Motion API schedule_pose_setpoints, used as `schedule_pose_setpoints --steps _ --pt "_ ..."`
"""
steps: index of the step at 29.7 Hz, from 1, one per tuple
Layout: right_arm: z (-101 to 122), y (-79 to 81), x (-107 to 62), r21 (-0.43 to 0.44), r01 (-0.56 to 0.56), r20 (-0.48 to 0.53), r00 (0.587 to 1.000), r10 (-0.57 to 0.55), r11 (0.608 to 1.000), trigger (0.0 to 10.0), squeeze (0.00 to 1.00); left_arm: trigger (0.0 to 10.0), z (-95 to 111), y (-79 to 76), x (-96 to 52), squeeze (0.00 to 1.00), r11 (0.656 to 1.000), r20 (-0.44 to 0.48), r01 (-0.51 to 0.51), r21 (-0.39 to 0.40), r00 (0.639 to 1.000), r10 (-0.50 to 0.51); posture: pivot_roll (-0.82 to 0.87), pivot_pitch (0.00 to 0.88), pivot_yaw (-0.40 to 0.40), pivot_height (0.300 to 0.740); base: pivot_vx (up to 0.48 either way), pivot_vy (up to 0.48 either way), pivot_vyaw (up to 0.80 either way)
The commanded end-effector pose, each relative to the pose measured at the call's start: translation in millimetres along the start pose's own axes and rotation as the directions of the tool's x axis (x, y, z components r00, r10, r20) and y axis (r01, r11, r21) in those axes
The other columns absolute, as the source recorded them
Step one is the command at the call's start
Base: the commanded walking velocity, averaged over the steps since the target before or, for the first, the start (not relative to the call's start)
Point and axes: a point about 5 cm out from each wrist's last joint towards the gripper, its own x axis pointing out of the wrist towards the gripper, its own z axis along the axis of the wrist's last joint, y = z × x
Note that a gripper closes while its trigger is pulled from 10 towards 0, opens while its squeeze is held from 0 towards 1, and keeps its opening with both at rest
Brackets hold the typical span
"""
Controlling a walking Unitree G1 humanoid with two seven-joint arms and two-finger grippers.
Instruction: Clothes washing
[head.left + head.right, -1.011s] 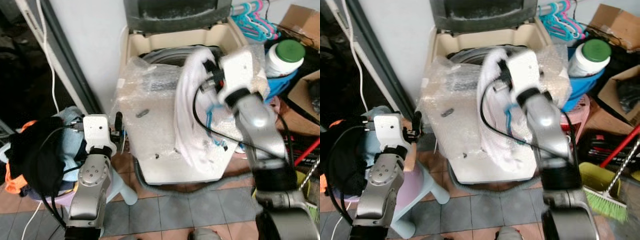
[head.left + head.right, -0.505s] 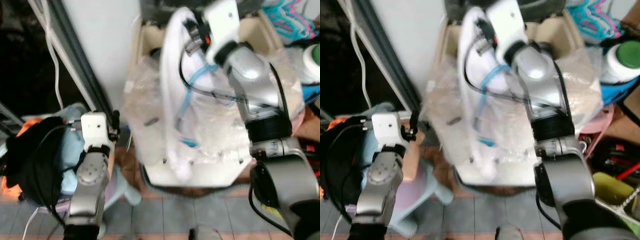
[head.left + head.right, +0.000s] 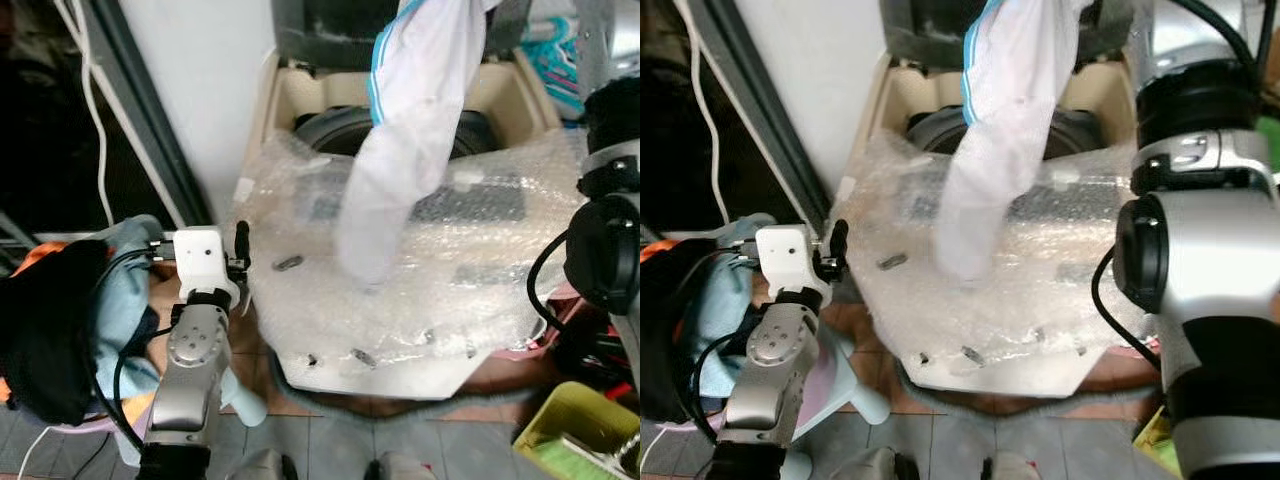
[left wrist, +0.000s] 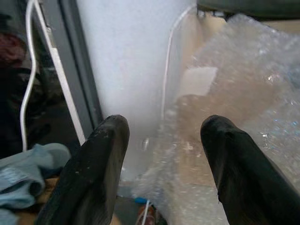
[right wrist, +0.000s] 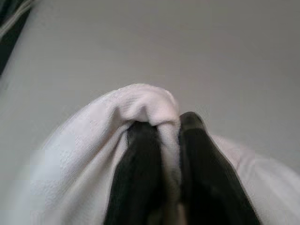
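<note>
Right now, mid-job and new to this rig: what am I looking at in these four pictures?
Two pictures come from the humanoid's head, looking down. The other two look along each gripper's fingers. The right gripper is shut on a white garment, held high so it hangs over the washing machine's open drum. Bubble wrap covers the machine's front. The left gripper is open, holding nothing, beside the machine. More clothes are piled on a stool to the left.

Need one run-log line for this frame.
right gripper: jaws shut on white garment, hanging above washer drum | left gripper: jaws open, beside washer | bubble wrap over front panel
</note>
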Motion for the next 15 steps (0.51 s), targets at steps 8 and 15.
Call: schedule_pose_setpoints --steps 8,15 --pt "-102 70.7 -88.5 0.237 -0.193 -0.285 0.923 0.258 0.952 10.0 1.0 10.0 -2 1.5 -0.3 0.0 1.0 -0.009 0.001 0.025 1.0 0.0 -0.08 0.0 0.075 0.74 0.0 0.0 0.0" --pt "-111 75.6 -128.7 0.254 -0.173 -0.313 0.916 0.25 0.952 10.0 1.0 10.0 -2 -0.8 0.5 0.0 1.0 -0.008 0.005 0.026 1.0 -0.005 -0.08 0.001 0.08 0.74 0.0 0.0 0.0"
